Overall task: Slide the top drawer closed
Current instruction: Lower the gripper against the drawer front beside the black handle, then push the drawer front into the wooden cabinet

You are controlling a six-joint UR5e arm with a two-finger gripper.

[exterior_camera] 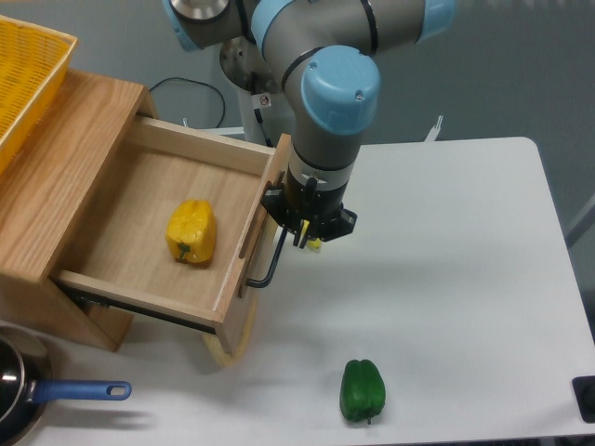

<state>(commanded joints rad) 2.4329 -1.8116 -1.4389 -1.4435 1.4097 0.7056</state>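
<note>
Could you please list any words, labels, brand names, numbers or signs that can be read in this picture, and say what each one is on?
No text can be read anywhere.
A small round red-ringed sticker on the white arm base: too small and blurred to read.
The top drawer, yellow pepper, green pepper, yellow basket and claw carry no visible lettering.

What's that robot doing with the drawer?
The robot arm has its gripper right at the black handle on the front of the top drawer. The drawer is pulled wide open, and a yellow pepper lies inside it. It looks ready to push the drawer shut. A green pepper sits on the white table.
</note>
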